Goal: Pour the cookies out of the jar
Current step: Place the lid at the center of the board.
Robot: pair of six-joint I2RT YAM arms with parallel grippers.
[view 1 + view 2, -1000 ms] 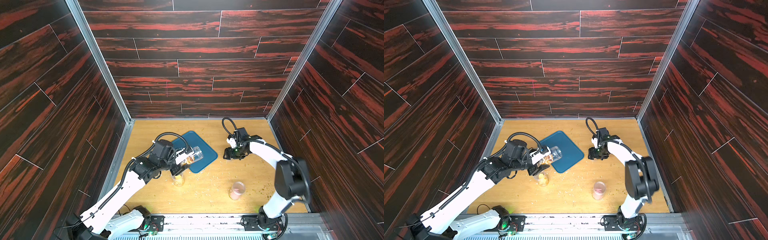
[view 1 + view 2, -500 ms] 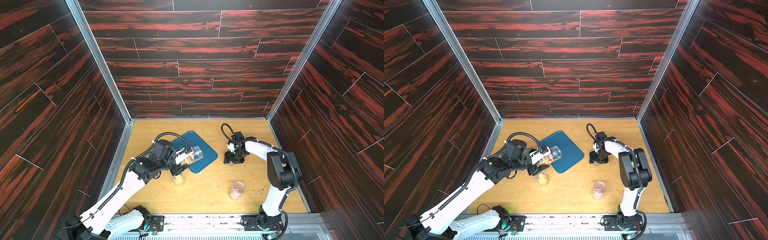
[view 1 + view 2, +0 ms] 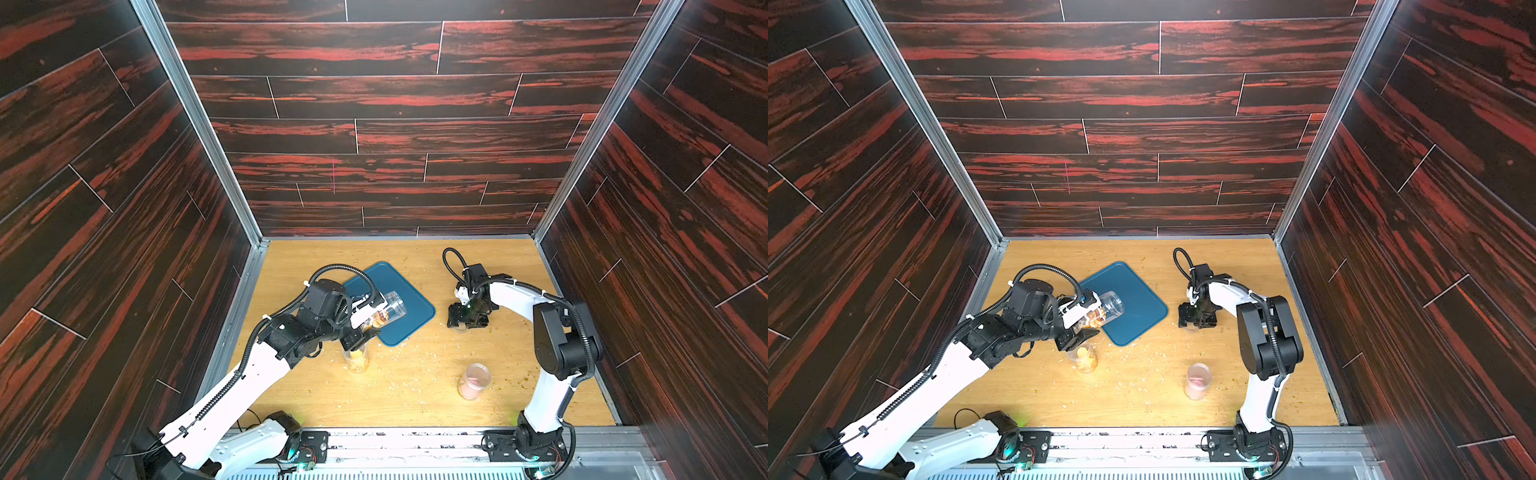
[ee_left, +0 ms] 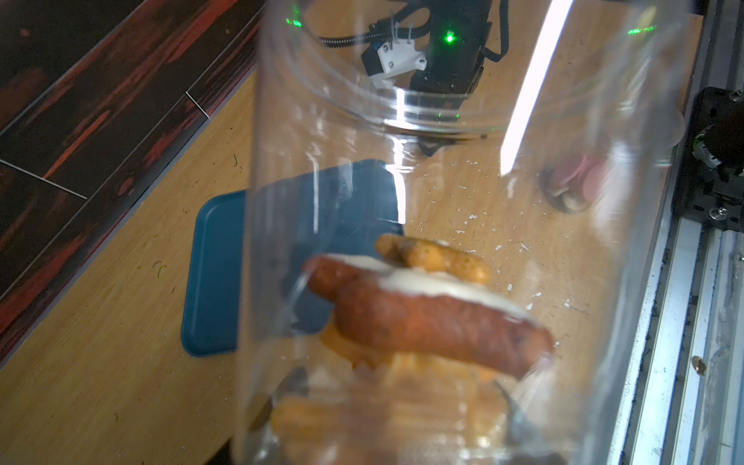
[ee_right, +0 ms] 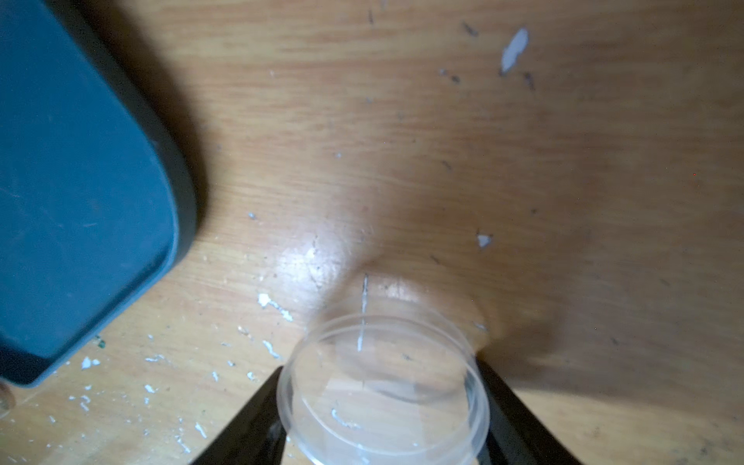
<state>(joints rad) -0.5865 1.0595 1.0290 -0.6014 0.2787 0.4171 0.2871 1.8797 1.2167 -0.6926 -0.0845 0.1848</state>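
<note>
Nearest the front rail, a clear pink-filled jar [image 3: 473, 380] stands upright on the pale wood-grain table [image 3: 415, 399]. Its contents are too small to name. Further in, a yellow-filled jar [image 3: 356, 360] also stands upright, its top partly hidden under the left gripper [image 3: 362, 321].

That claw is clamped on the jar [image 3: 390, 305], a smooth clear cylinder held almost level, with its free end over the middle of the tray [image 3: 411, 286]. The cookies [image 4: 426, 318] lie heaped at the gripped end. Through the glossy wall they look blurred: a brown piece with pale icing on top of orange ones. The tray is a flat teal slab with rounded corners, and white flecks [image 3: 415, 361] lie scattered on the wood around it.

Beyond it, the right gripper [image 3: 464, 322] points down at a clear round lid [image 5: 382, 386] resting on the table just beside the tray. Its black fingers [image 5: 249, 426], cut off at the frame edge, flank the rim, but whether they press it cannot be told.
</note>
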